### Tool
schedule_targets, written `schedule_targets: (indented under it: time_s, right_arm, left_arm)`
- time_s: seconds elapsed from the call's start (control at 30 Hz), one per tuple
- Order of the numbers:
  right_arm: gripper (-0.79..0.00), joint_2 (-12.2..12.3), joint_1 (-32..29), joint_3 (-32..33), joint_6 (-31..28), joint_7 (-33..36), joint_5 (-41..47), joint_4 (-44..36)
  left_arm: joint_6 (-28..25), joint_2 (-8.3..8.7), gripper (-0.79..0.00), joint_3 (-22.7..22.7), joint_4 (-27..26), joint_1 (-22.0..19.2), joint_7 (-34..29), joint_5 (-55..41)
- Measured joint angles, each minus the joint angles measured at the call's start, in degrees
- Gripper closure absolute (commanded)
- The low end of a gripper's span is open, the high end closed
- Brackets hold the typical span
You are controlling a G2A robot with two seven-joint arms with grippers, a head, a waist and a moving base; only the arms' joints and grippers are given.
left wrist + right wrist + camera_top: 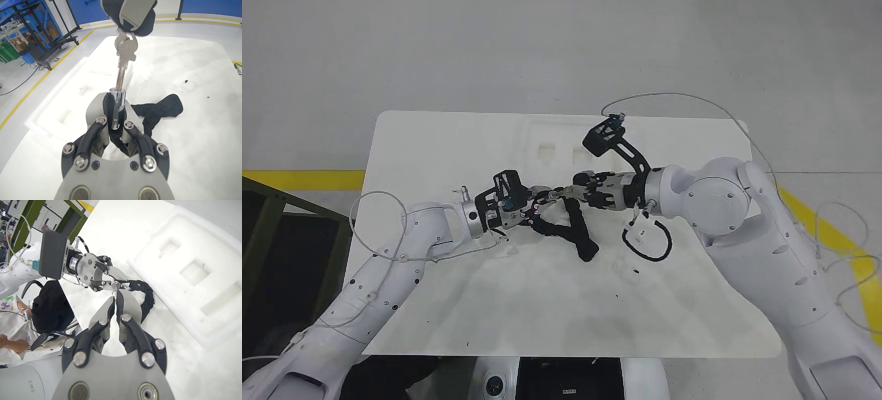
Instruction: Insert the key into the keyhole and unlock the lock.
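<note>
Two arms meet tip to tip over the middle of the white surface [442, 150]. L gripper [114, 106] is on the robot's left side. Its jaws are pressed onto the lock [117, 98] — a chrome cylinder held w/ its keyhole end pointing away from the wrist, toward the other arm. Black padding lines the jaws either side of the cylinder. A black fabric-covered cable [160, 109] runs off the lock, loops down and lies on the surface just beside the L gripper. In the top view its tail points toward the robot.

R gripper [115, 302] faces it from the robot's right, jaws pressed together on the head end of the key [122, 62]. Key is silver w/ a textured head and sits in line w/ the cylinder's axis. Blade tip is in the keyhole and most of the blade is outside — can't tell how deep it goes. A thin split ring [119, 47] hangs at the key's head, and a second key head shows behind it. In the R wrist view the lock's round face is just past the jaw tips, w/ the key seen edge-on.

White foam tray [552, 140] w/ rectangular recesses lies on the far part of the surface, beyond both grippers and apart from lock and cable. A few dark specks [186, 81] dot the surface near the cable.
</note>
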Motion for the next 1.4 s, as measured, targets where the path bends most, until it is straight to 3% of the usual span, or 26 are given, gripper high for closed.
schedule_targets:
  time_s: [1.0,1.03,1.1,1.13,1.17,1.23,1.4]
  right_arm:
    - [0.0,-1.41,2.75,-4.14,0.68,-0.22,-0.48,2.95]
    - [-0.037,-1.47,2.83,-4.28,0.66,-0.28,-0.46,3.06]
    - [-0.336,-1.59,2.99,-4.53,0.6,-0.37,-0.35,3.33]
    - [-0.548,-1.63,3.05,-4.6,0.57,-0.37,-0.28,3.44]
    - [-0.674,-1.67,3.09,-4.63,0.51,-0.41,-0.17,3.58]
    - [-0.785,-1.69,3.06,-4.5,0.3,-0.47,0.04,3.72]
    - [-0.785,-1.42,2.49,-3.01,-1.89,-0.42,1.07,3.5]
  left_arm:
    - [-0.3,-1.16,0.0,-2.05,-1.05,1.2,0.34,4.58]
    - [-0.34,-1.19,0.0,-2.11,-1.05,1.23,0.34,4.62]
    - [-0.47,-1.27,0.0,-2.27,-1.03,1.31,0.34,4.65]
    - [-0.54,-1.3,0.0,-2.34,-1.0,1.33,0.34,4.64]
    - [-0.66,-1.35,0.0,-2.43,-0.95,1.36,0.31,4.58]
    - [-0.87,-1.42,0.0,-2.56,-0.87,1.4,0.26,4.42]
    - [-1.43,-1.62,0.0,-3.04,-0.34,1.46,-0.07,3.55]
